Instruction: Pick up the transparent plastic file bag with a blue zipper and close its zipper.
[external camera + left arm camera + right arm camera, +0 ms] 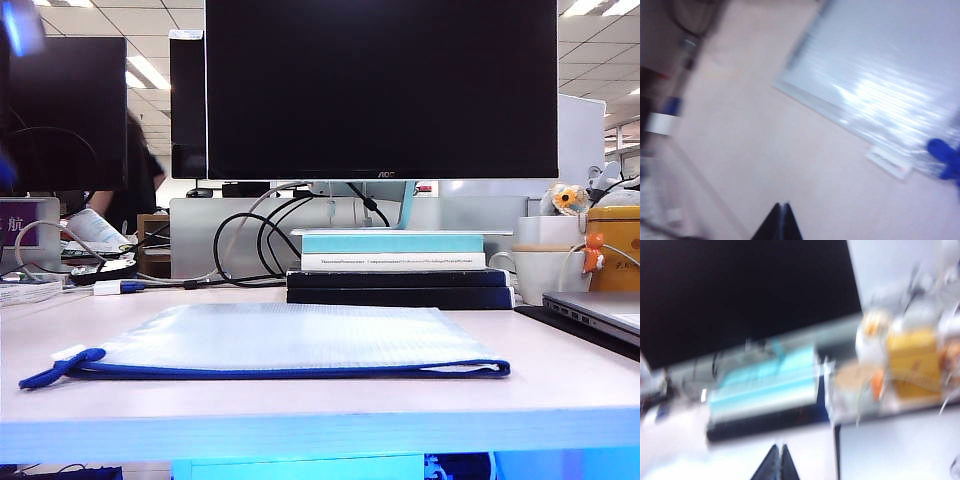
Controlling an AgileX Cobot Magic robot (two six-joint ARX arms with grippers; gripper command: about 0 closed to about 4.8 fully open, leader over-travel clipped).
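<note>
Left gripper [781, 220] and right gripper [778, 462], both pressed together, are hovering; the floppy file bag [290, 338] (likely slippery) is awaiting an edge grasp beside its zipper [300, 371].

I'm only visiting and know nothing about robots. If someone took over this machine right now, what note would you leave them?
Left claw: shut, empty, above bare desk beside the file bag's pull-cord corner; its view is blurred.
Right claw: shut, empty, facing the monitor and book stack, away from the bag.
The file bag lies flat on the desk in front of the monitor, its blue zipper along the near edge, the pull cord at the left end.
Done: nothing; the bag is untouched.
Left: open a claw, pick up the bag, close the zipper. Whether it is already partly closed cannot be told.
</note>
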